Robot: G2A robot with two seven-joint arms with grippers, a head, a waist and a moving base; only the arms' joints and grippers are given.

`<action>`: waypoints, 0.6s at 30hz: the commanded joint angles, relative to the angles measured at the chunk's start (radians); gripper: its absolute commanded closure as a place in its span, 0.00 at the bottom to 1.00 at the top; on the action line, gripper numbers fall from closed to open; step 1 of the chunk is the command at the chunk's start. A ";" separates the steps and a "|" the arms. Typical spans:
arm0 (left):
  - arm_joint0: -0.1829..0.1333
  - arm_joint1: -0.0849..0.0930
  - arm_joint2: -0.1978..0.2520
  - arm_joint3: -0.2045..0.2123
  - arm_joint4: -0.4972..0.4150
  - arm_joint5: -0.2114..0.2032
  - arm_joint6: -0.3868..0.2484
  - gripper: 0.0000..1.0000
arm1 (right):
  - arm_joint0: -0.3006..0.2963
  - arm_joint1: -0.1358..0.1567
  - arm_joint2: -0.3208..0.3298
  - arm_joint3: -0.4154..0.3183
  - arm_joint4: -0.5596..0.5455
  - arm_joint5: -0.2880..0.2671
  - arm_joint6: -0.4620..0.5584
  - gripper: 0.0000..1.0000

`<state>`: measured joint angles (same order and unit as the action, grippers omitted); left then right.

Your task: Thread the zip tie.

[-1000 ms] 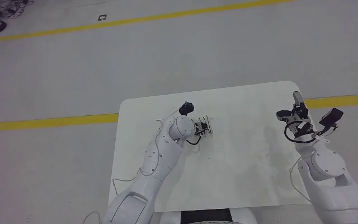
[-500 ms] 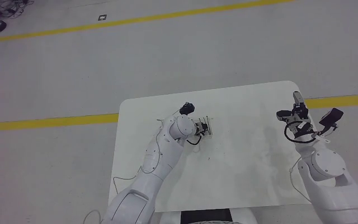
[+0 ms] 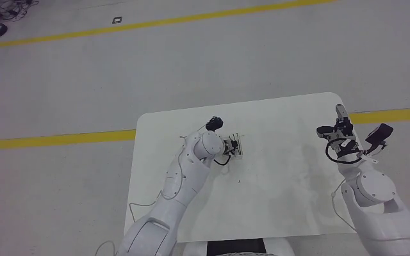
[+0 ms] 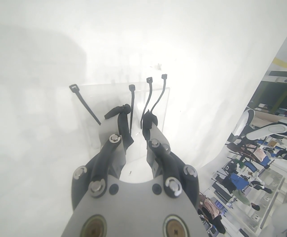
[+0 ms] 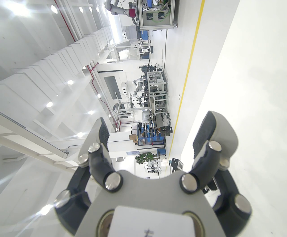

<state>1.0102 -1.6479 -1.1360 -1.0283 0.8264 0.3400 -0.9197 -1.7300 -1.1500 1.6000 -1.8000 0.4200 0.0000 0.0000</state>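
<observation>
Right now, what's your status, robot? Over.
Left gripper open, astride one black zip tie in clear holder. Right gripper open, empty. Neighbouring ties crowd close.

Your right gripper points out into a large bright hall. Its two fingers are spread wide, their dark ribbed pads face each other, and you look straight through the gap to the room beyond. A yellow line runs along the pale floor, and beside it lies a brighter white surface, which sits behind the finger on that side. Past the line stand racks of equipment and a big cabinet. A leafy plant shows just above the gripper's base. A red pipe and rows of lights line the white structure on the other side.
</observation>
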 commanded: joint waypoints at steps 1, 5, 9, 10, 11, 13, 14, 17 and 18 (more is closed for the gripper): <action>0.003 0.001 -0.003 -0.003 0.003 0.000 -0.002 0.86 | 0.000 0.000 0.000 0.000 0.000 0.000 0.000 0.00; 0.007 0.001 -0.005 -0.007 0.008 0.000 -0.006 0.87 | 0.000 0.000 0.000 0.000 0.000 0.000 0.000 0.00; 0.007 0.000 -0.005 -0.005 0.009 0.000 -0.008 0.90 | 0.000 0.000 0.000 0.000 0.000 0.000 0.000 0.00; 0.007 0.000 -0.005 -0.003 0.008 0.000 -0.009 0.90 | 0.000 0.000 0.000 0.000 0.000 0.000 0.000 0.00; 0.006 0.000 -0.005 -0.001 0.008 0.000 -0.009 0.90 | 0.000 0.000 0.000 0.000 0.000 0.000 0.000 0.00; 0.004 -0.001 -0.005 0.004 0.005 0.000 -0.010 0.90 | 0.000 0.000 0.000 0.000 0.000 0.000 0.000 0.00; 0.003 -0.002 -0.004 0.006 0.004 0.000 -0.010 0.90 | 0.000 0.000 0.000 0.000 0.000 0.000 0.000 0.00; -0.002 -0.003 -0.002 0.017 0.001 0.000 -0.008 0.90 | 0.000 0.000 0.000 0.000 0.000 0.000 0.000 0.00; -0.004 -0.003 -0.001 0.020 0.000 0.000 -0.008 0.90 | 0.000 0.000 0.000 0.000 0.000 0.000 0.000 0.00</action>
<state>1.0082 -1.6506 -1.1378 -1.0123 0.8277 0.3400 -0.9283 -1.7300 -1.1500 1.6000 -1.8000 0.4200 0.0000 0.0000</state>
